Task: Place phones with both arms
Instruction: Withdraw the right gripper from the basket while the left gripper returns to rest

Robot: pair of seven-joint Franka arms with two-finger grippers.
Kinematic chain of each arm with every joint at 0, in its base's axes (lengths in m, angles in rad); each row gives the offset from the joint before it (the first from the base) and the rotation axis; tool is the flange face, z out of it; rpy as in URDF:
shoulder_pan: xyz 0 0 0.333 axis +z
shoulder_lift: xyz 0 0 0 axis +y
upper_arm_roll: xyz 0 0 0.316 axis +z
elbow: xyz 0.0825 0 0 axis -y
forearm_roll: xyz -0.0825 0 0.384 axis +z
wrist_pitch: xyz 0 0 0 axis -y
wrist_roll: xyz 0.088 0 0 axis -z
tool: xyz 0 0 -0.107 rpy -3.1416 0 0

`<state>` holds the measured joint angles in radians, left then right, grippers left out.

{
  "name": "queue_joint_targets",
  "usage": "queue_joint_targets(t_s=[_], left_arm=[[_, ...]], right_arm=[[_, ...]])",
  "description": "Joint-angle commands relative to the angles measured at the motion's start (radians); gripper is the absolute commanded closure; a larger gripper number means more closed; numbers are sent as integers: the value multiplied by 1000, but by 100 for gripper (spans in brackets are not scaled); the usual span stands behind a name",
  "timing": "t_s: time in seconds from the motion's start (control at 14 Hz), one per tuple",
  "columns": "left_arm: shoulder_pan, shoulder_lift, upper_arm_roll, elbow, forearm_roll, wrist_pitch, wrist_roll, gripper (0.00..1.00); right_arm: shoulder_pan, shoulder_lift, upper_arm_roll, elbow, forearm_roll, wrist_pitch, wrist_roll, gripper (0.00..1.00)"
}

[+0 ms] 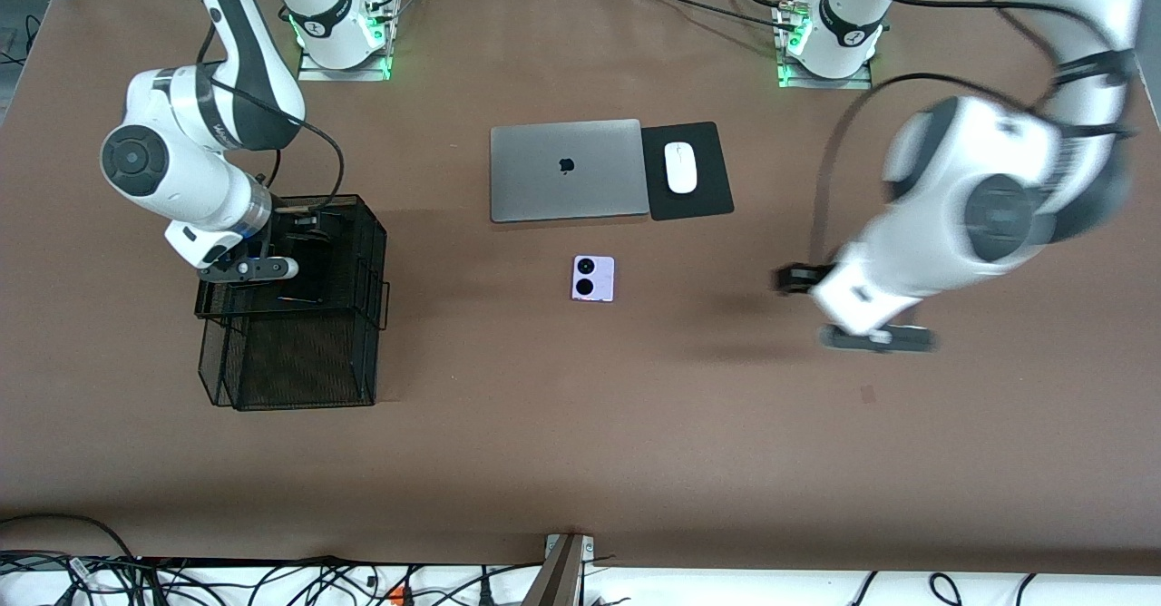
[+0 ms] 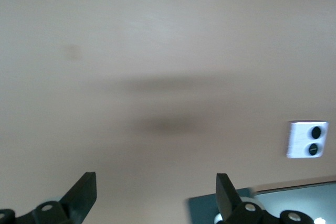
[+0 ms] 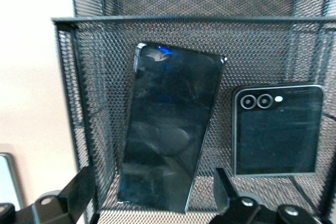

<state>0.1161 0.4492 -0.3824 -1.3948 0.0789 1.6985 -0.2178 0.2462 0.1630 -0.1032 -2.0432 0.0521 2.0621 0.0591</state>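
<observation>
From the front you can barely see into the black mesh basket (image 1: 299, 334) at the right arm's end of the table, because the right arm covers its upper tray; only the right wrist view shows you the long black slab phone (image 3: 168, 140) lying slightly askew beside the squarish black folded phone (image 3: 277, 130), both on the mesh floor. The right gripper (image 3: 152, 195) hangs over them, jaws released and holding nothing. The left arm is smeared with blur, yet your left gripper (image 2: 156, 192) shows spread, empty jaws above bare table. The lavender-white phone (image 1: 593, 278), two round black lenses up, lies flat, nearer the front camera than the silver laptop (image 1: 567, 169).
</observation>
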Motion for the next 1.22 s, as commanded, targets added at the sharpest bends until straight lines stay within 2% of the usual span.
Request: queue_joint_targets(t_s=[0.0,0.14,0.36,0.43,0.5,0.57,0.72,0.79,0.93,1.07,1.15], left_arm=[[117,-96,-12,-39,9,-60,112,0],[161,-151,-12,-38,10,-97,117,0],[142,-251,10,-52,80,-94,181,0],[101,-294,72,-68,79,-98,201,0],[12,-335,188,-114,70,-95,210,0],[-36,-369,267,-136,68,-92,210,0],[-113,-420,350,-185,73,-92,212,0],[-139,-464,382,-249,68,-79,215,0],[-138,-526,390,-324,0,-25,204,0],[-142,-558,410,-380,-24,6,198,0],[-142,-572,410,-401,-24,38,195,0]], right_arm=[[-7,-5,-1,115,20,-150,-28,0],[-8,-11,-3,217,18,-262,-19,0],[-8,-10,8,349,17,-374,-9,0],[-8,-7,25,374,17,-375,-5,0],[-8,0,60,394,17,-367,39,0],[-7,7,95,409,12,-364,120,0],[-5,41,196,437,8,-355,282,0],[-2,65,247,458,5,-330,356,0],[7,134,347,510,-32,-284,530,0],[34,229,440,584,-116,-246,699,0],[62,277,466,621,-151,-231,781,0]])
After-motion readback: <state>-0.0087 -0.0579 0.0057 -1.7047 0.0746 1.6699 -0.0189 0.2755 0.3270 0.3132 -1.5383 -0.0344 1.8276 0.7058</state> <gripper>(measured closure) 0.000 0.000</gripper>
